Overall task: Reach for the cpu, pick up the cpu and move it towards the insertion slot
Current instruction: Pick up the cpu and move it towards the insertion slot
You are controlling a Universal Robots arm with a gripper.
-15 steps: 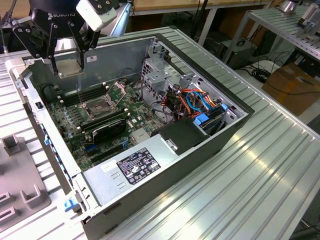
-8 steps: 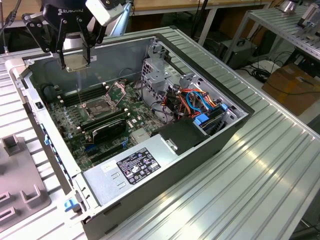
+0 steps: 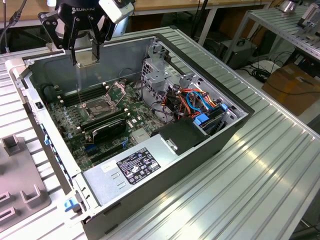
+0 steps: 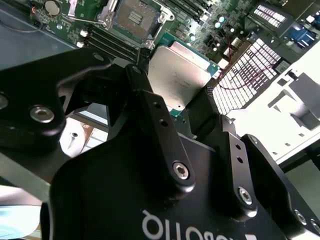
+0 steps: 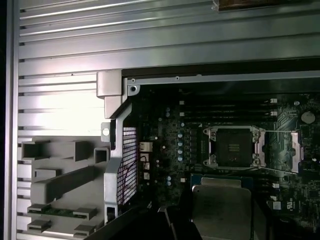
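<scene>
My gripper [image 3: 86,59] hangs above the far corner of the open computer case, shut on the cpu [image 3: 86,56], a thin square chip with a pale metallic face. In the second wrist view the cpu [image 4: 177,75] sits edge-held between the two black fingers [image 4: 150,107]. The first wrist view shows the cpu [image 5: 220,210] a short way from the insertion slot [image 5: 233,146]. The insertion slot [image 3: 97,106] lies on the green board below the gripper, toward the near side. Its silver frame surrounds a dark centre, and its retention plate [image 3: 118,90] is swung open. The slot [image 4: 135,15] is uncovered.
The grey case walls [image 3: 165,165] enclose the motherboard. Long black memory slots [image 3: 107,122] run beside the socket. A metal drive cage [image 3: 160,67], orange and blue cables [image 3: 200,100] and a power supply [image 3: 132,167] sit in the exterior view's middle. A grey fixture [image 3: 20,195] sits on the ribbed table.
</scene>
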